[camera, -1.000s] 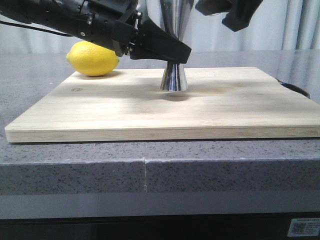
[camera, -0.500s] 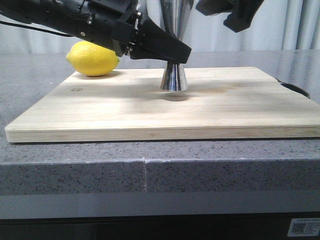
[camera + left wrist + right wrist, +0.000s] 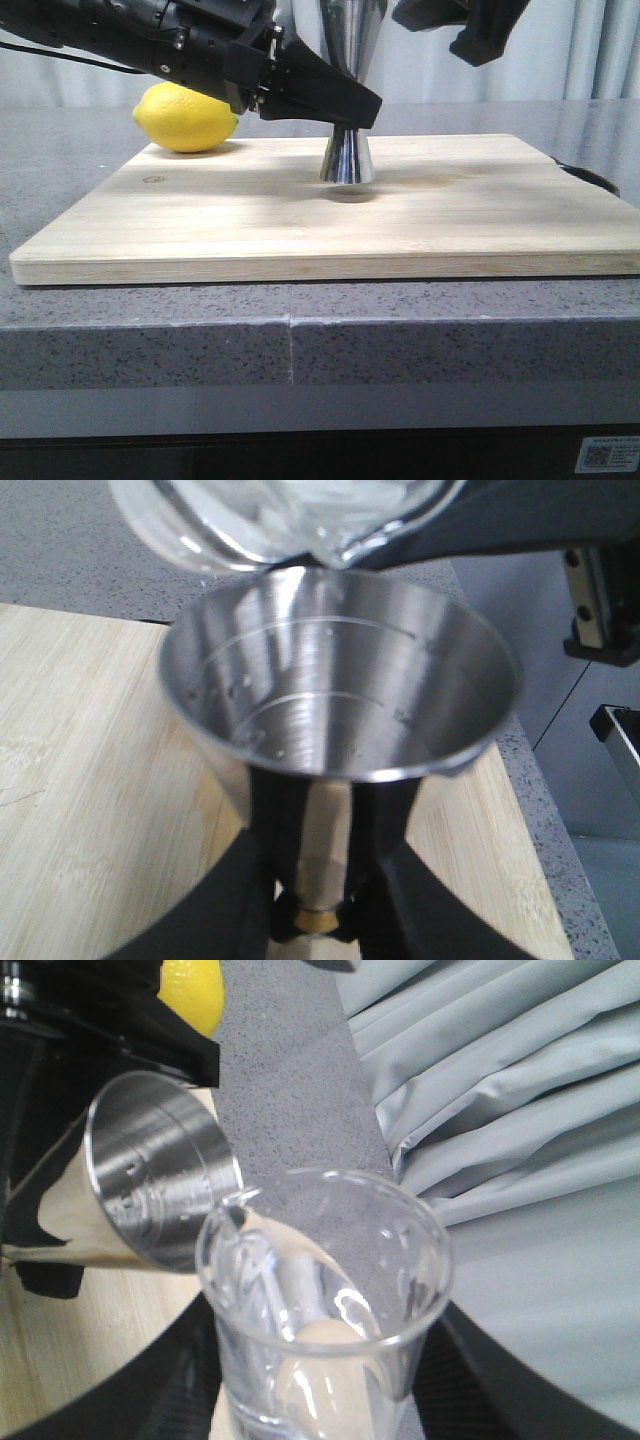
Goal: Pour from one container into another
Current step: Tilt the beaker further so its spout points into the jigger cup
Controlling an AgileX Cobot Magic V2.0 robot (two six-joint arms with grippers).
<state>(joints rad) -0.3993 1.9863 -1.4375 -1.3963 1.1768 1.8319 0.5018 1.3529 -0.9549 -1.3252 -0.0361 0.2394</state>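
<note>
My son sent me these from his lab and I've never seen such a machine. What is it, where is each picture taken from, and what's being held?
It is a robot with two arms, each ending in a gripper. One picture looks forward over the table; the other two come from cameras on the wrists.

On the grey counter lies a wooden cutting board with a lemon at its far left corner.

The left gripper is closed around the narrow waist of a steel jigger, a double-ended measuring cup held just above the board.

The right gripper, mostly hidden, holds a clear glass beaker, tilted with its lip over the jigger's open top. Whether liquid is flowing is hard to tell.
</note>
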